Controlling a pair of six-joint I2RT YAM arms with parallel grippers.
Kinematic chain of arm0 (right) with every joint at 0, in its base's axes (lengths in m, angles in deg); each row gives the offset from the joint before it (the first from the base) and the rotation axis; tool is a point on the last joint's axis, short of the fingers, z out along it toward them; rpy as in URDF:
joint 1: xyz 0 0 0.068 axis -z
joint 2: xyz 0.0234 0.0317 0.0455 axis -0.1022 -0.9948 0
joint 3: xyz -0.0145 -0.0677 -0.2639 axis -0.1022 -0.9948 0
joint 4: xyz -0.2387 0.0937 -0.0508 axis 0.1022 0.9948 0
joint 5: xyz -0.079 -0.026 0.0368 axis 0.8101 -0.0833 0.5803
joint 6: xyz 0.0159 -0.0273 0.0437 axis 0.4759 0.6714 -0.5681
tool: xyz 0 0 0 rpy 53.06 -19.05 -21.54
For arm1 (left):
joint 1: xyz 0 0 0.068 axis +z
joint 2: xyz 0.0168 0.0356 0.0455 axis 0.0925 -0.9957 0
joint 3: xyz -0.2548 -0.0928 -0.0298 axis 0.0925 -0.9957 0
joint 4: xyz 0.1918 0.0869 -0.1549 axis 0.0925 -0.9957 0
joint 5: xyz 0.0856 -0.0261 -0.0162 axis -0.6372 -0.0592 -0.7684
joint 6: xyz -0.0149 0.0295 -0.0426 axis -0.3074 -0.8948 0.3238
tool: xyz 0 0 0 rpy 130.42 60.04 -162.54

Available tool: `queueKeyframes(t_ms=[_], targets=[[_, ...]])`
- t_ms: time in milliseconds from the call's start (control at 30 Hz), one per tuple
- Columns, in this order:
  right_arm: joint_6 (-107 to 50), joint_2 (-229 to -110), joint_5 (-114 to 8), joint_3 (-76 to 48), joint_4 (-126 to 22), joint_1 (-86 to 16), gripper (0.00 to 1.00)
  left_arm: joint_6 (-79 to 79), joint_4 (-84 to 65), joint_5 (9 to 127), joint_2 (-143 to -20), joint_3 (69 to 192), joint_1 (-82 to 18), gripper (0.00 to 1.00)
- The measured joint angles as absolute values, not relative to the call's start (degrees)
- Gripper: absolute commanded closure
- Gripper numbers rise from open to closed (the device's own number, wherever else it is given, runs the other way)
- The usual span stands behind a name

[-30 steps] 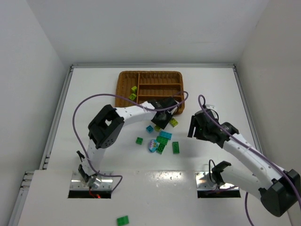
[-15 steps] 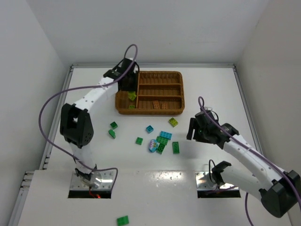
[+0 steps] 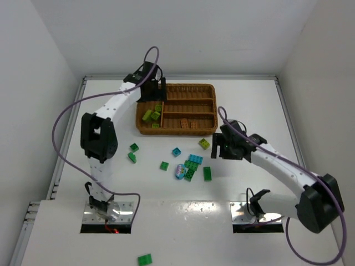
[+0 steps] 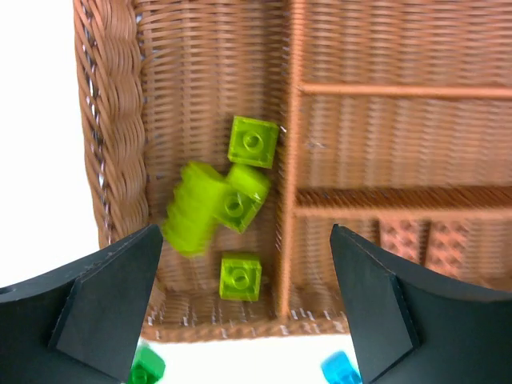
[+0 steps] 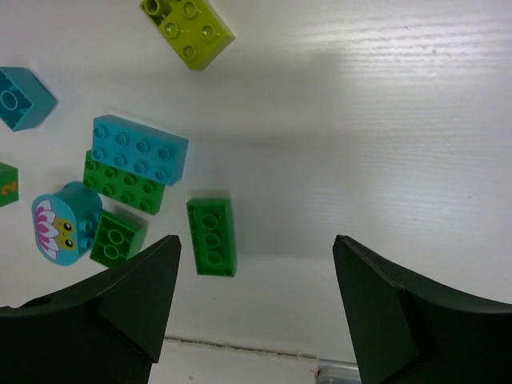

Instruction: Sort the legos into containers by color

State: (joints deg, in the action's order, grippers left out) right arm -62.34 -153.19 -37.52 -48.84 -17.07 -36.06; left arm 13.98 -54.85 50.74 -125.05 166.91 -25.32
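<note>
The brown wicker tray [image 3: 176, 132] stands at the back of the table. My left gripper [image 3: 153, 92] hangs open over its narrow left section. Below the open jaws [image 4: 246, 248] lie several lime bricks [image 4: 254, 142], one of them blurred and tilted [image 4: 194, 210]. Orange-brown bricks [image 3: 188, 123] lie in the nearest long section. My right gripper [image 3: 221, 147] stands open above the table, right of the loose pile. A dark green brick [image 5: 211, 237] lies by its left finger, nothing between the jaws [image 5: 256, 248]. A lime brick [image 5: 188, 22] and teal bricks [image 5: 139, 149] lie beyond.
Loose on the table are dark green bricks [image 3: 133, 147], a small teal one [image 3: 176, 151] and a round teal piece with a flower [image 3: 179, 171]. One green brick [image 3: 145, 258] lies on the near ledge between the arm bases. White walls enclose the table.
My left arm swung from the loose pile to the tray's left section and opened, letting a lime brick drop. My right gripper moved left toward the pile and opened a little wider.
</note>
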Motion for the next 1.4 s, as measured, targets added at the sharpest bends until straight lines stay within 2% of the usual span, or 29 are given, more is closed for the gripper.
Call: queueKeyframes(t_ms=[67, 233, 400, 600, 733, 867, 1067, 1167, 1200, 1300, 1400], targets=[[-61.07, -156.97, -37.69, -46.87, -17.92, -36.26, 0.18, 14.29, -54.69, 51.20, -121.40, 164.82, -26.04, 0.07], [-57.58, -167.15, -37.54, -41.12, -21.53, -36.48, 0.15, 15.95, -54.10, 51.79, -107.63, 153.69, -29.12, 0.08], [-52.26, -176.44, -38.92, -35.05, -24.33, -36.89, 0.16, 17.20, -53.34, 51.85, -97.82, 142.98, -30.45, 0.08], [-47.04, -187.66, -38.70, -29.87, -27.21, -37.07, 0.29, 17.46, -53.36, 51.61, -95.53, 138.89, -28.92, 0.09], [-45.80, -189.99, -38.44, -29.89, -27.87, -37.09, 0.34, 17.46, -53.32, 51.66, -94.48, 138.41, -28.07, 0.09], [-45.16, -190.83, -38.44, -29.89, -29.99, -37.11, 0.45, 17.46, -53.03, 51.61, -93.82, 138.13, -27.02, 0.09], [-44.92, -192.66, -38.52, -30.83, -33.75, -37.11, 0.52, 17.39, -52.97, 51.75, -93.47, 137.36, -25.84, 0.11], [-44.77, -193.56, -38.44, -30.81, -34.58, -37.13, 0.52, 17.18, -52.97, 52.16, -93.21, 137.36, -25.10, 0.11], [-44.70, -193.60, -38.35, -30.81, -34.77, -37.13, 0.55, 17.15, -52.97, 52.40, -92.99, 137.36, -24.77, 0.11], [-44.18, -193.60, -38.11, -30.81, -34.88, -37.13, 0.79, 16.98, -52.97, 52.90, -92.25, 137.36, -23.61, 0.11], [-44.24, -193.16, -37.15, -30.98, -35.10, -37.72, 0.81, 16.91, -52.97, 53.45, -91.72, 137.34, -22.67, 0.11]])
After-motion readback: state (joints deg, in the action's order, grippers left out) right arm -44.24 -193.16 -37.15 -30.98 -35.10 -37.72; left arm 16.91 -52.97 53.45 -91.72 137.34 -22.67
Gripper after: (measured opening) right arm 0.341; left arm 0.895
